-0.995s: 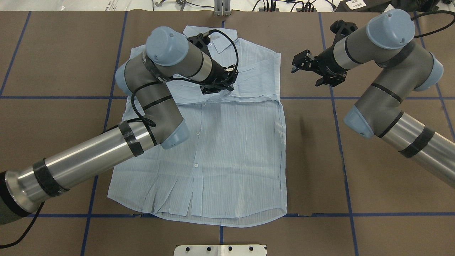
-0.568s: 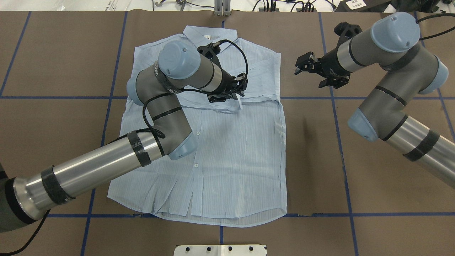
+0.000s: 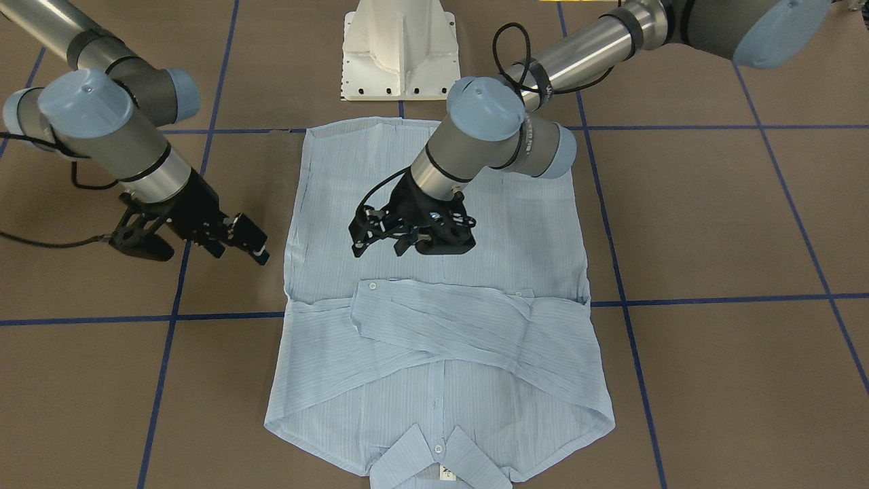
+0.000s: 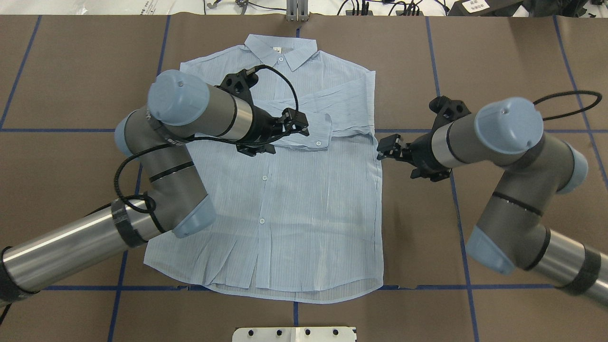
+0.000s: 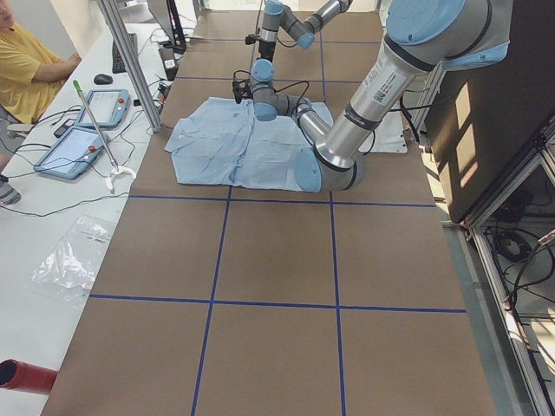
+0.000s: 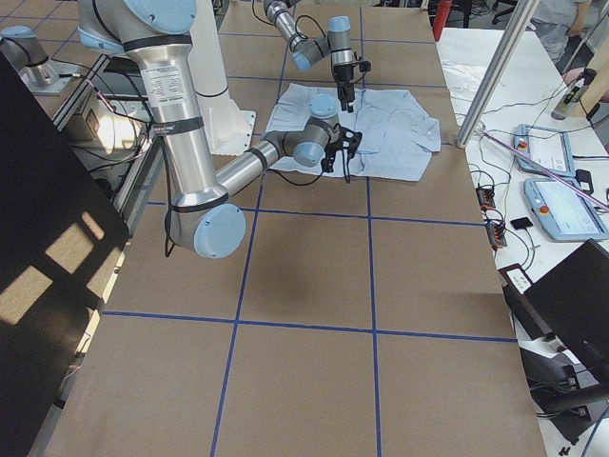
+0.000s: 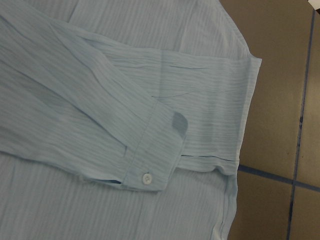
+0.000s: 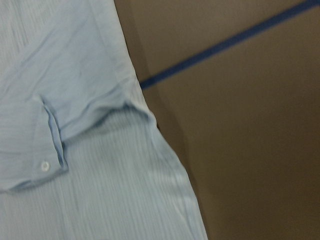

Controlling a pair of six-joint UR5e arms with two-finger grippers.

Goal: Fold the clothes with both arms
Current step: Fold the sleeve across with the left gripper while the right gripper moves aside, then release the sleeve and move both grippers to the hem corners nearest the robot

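The pale blue shirt lies flat and face up on the brown table, collar at the far side. Both sleeves are folded across the chest, and the top cuff with its white button rests there, also in the left wrist view. My left gripper hovers just left of that cuff, open and holding nothing; it also shows in the front view. My right gripper is open and empty at the shirt's right edge, level with the folded sleeves. It is also in the front view.
The white pedestal base stands at the near table edge, just beyond the shirt's hem. Blue tape lines grid the brown table. An operators' bench with tablets and a metal pole lines the far side.
My left gripper dragged the sleeve rightward across the chest, let it go, and drew back left. My right arm moved nearer and in to the shirt's right edge.
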